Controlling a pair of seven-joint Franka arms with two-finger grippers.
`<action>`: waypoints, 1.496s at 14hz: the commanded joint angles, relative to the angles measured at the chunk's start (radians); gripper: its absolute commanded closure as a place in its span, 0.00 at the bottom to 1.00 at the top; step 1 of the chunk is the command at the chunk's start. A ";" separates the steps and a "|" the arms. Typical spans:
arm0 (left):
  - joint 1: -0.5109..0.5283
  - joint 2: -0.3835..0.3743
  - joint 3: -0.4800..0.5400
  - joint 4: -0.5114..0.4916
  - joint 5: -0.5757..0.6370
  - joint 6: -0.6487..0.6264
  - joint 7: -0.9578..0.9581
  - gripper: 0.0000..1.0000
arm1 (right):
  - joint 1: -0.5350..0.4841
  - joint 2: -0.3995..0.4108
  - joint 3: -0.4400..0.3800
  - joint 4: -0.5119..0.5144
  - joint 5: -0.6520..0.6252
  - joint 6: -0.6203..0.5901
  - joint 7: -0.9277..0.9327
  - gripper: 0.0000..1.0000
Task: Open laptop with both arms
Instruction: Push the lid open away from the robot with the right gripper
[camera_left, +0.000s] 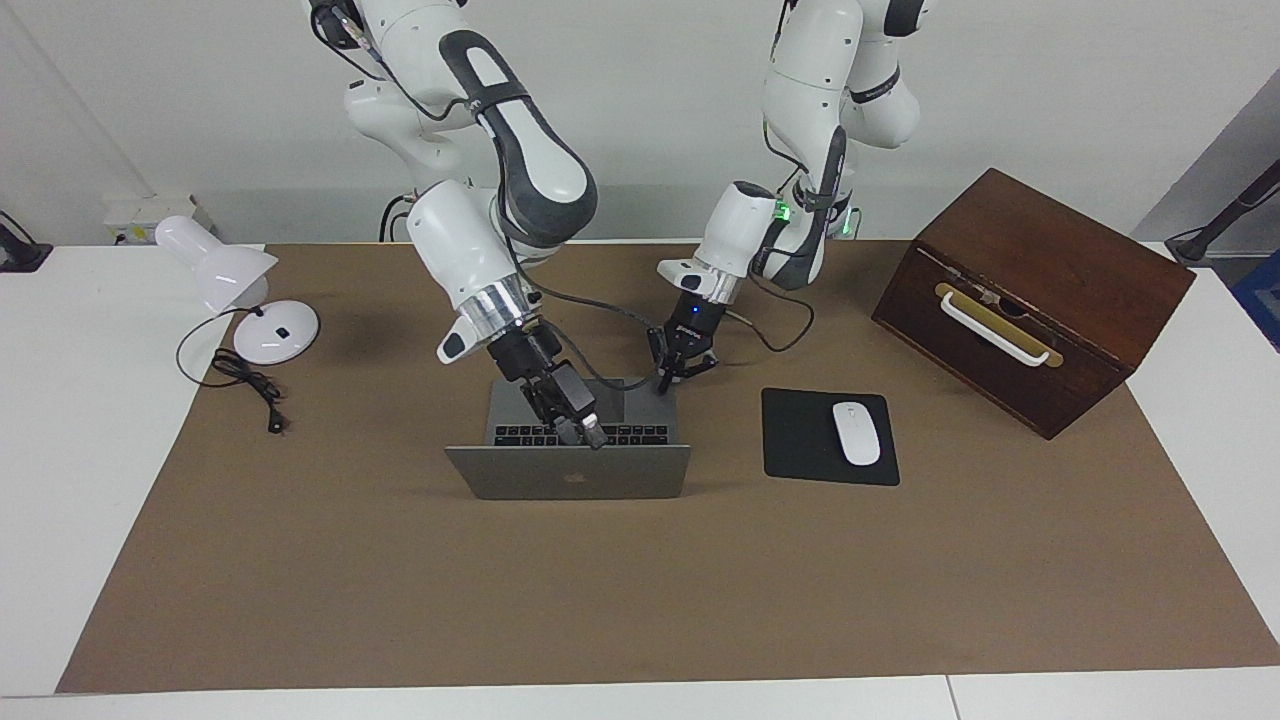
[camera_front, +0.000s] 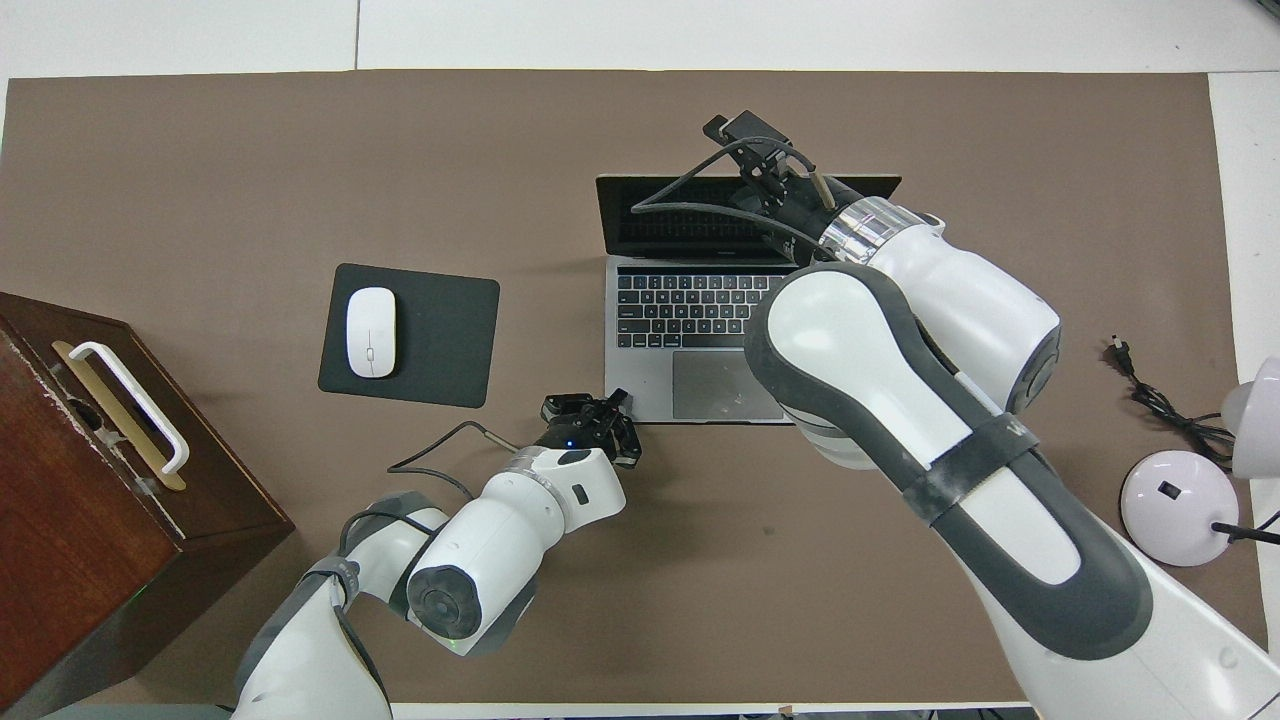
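Two glossy white jointed robot arms (camera_left: 500, 190) carry dark grey patches and silver wrist rings. Black cables trail to small black two-finger grippers (camera_left: 680, 365). A green light glows on one.

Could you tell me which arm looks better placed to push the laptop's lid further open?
Probably the right: the right gripper is up at the laptop lid's top edge, while the left gripper sits at the base's corner nearest the robots.

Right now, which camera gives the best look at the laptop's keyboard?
The overhead view: the laptop's keyboard shows in rows above the trackpad, their right end hidden by the right arm. The facing view shows only a strip of keys above the raised lid, partly hidden by the right gripper.
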 joint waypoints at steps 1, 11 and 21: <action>-0.003 0.085 0.013 0.043 -0.003 0.008 0.017 1.00 | -0.022 0.022 0.010 0.033 -0.021 -0.024 -0.017 0.00; 0.000 0.085 0.013 0.043 -0.003 0.006 0.016 1.00 | 0.078 0.049 -0.003 0.118 -0.065 -0.008 0.246 0.00; -0.012 0.084 0.011 0.092 -0.011 0.006 -0.175 1.00 | 0.073 0.149 -0.064 0.560 -1.122 -0.600 1.211 0.00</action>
